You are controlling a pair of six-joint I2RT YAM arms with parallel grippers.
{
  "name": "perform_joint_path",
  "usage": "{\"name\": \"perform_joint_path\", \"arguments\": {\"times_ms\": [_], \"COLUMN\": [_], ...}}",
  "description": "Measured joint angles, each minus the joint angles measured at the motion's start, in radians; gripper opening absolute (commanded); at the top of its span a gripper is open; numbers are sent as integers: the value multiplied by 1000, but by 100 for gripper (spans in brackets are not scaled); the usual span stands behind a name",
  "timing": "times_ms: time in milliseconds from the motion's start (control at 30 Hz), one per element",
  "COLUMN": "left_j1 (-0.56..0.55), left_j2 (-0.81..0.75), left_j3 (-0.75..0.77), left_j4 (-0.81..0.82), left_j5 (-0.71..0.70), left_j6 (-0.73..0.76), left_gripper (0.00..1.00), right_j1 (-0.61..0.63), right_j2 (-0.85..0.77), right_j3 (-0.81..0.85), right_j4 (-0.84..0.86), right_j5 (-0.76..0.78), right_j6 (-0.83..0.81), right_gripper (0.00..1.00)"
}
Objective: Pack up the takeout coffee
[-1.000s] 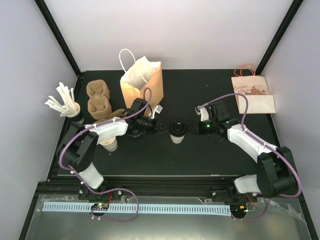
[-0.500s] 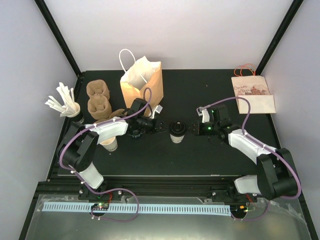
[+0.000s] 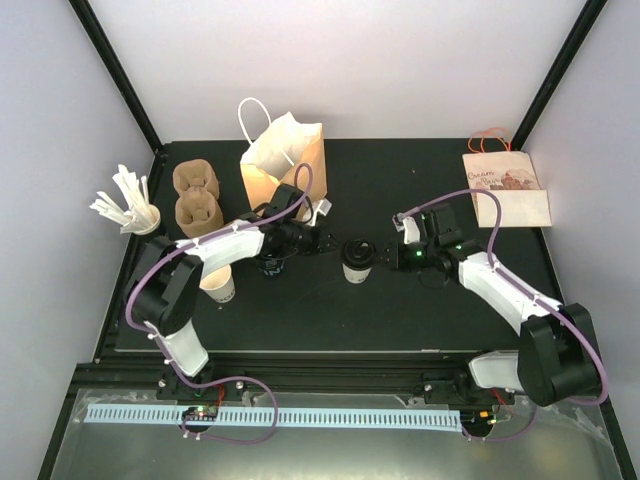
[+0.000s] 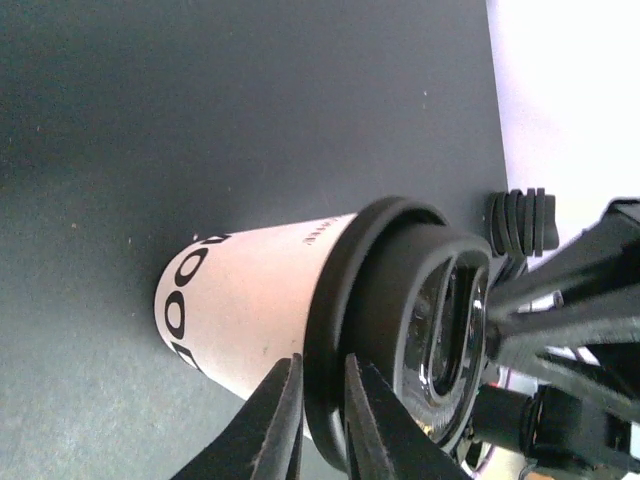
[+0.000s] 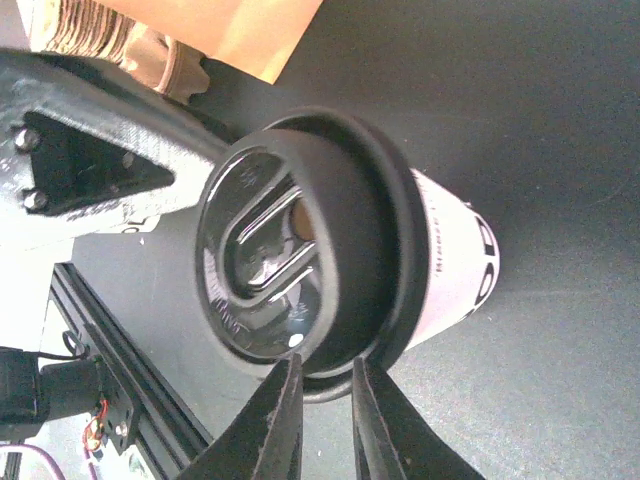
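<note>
Black counter (image 3: 300, 315) fills the cell between pale walls. Nearest, on the left, a second white paper cup (image 3: 218, 288) stands partly under the left arm. At mid-counter the white paper coffee cup (image 3: 353, 272) stands upright with its black plastic lid (image 3: 355, 253) on. The left hand (image 3: 328, 243) and the right hand (image 3: 384, 255) are at opposite sides of the lid, fingers slightly apart. Farther back stand an open brown paper bag (image 3: 285, 165) and brown pulp cup carriers (image 3: 197, 195).
</note>
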Motion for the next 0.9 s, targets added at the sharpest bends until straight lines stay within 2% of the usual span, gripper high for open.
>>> {"name": "perform_joint_path", "arguments": {"times_ms": [300,367,533,900], "left_j1": [7,8,8,6], "left_j2": [43,39,-3,-44], "left_j3": [57,58,49,-54], "left_j4": [-37,-47,-60,-31], "left_j5": [-11,-12,-18,-2], "left_j6": [24,29,29,5], "left_gripper": [33,33,24,20], "right_j1": [3,-3,-26,-36], "right_j2": [-32,-32,-32,36], "right_j3": [32,45,54,54], "right_j4": [-72,-77,-80,-70], "right_j5": [10,21,34,33], "right_j6": [-1,-1,-5,-24], "right_gripper": [17,17,17,17]}}
